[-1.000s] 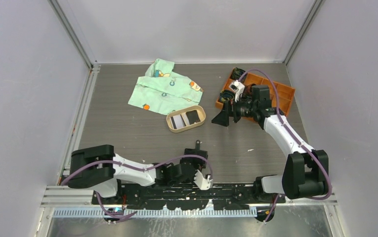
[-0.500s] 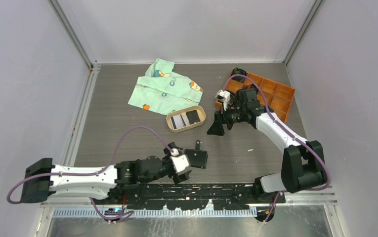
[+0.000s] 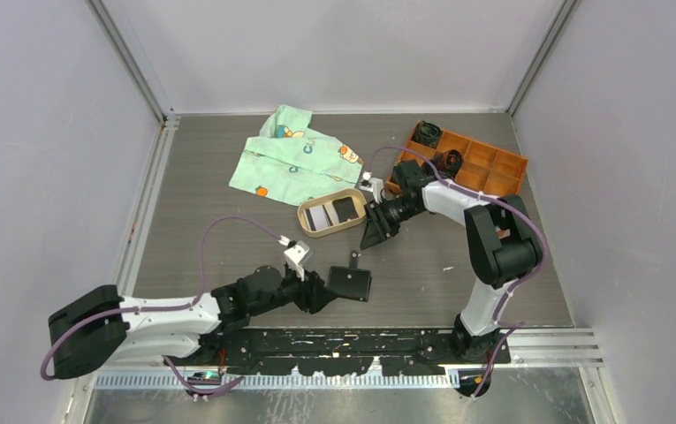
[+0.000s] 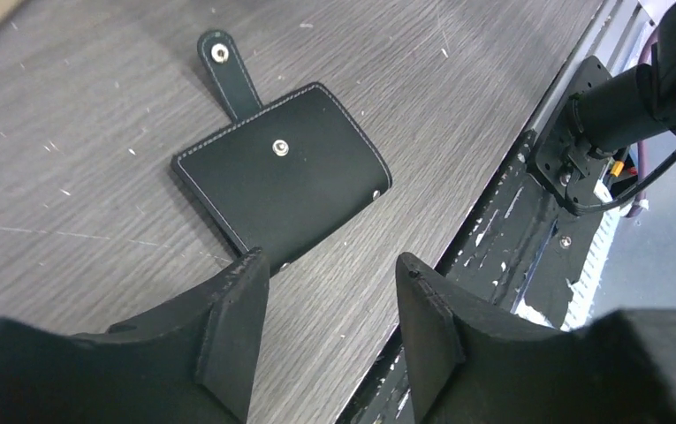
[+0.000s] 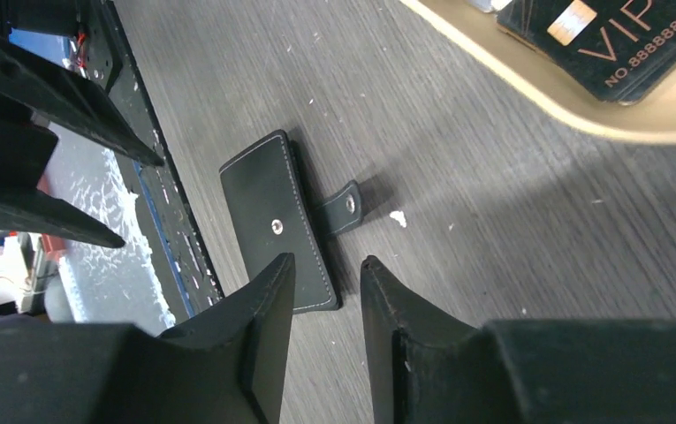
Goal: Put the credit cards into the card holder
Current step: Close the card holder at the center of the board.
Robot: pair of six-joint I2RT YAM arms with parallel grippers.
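The card holder (image 3: 350,283) lies closed and flat on the table (image 3: 219,234), around the middle of its near side, just beyond the black mounting rail (image 3: 360,343). Its snap tab (image 4: 226,69) is unfastened and sticks out flat toward the far side.

The left arm stretches low along the near edge from the left. The left gripper (image 4: 330,336) sits just left of the card holder. Its claw stands moderately wide, with only bare table between the fingers (image 4: 232,340). The holder's closest corner lies just in front of one fingertip; whether they touch cannot be told.

The right arm rises from its base and bends in toward the middle. The right gripper (image 5: 327,340) hangs over the table just beside the near-right end of the tan oval tray (image 3: 358,215), between the tray and the card holder. Its claw is narrowed to a slim gap and holds nothing.

The credit cards (image 5: 599,44) lie inside the tray, a whitish card (image 3: 319,216) on the left and a black card (image 3: 345,208) on the right, side by side. The right wrist view shows the black one printed with a chip, "VIP" and a number.

A pale green printed cloth (image 3: 294,159) lies crumpled just beyond the tray. An orange compartment box (image 3: 484,168) sits at the far right.
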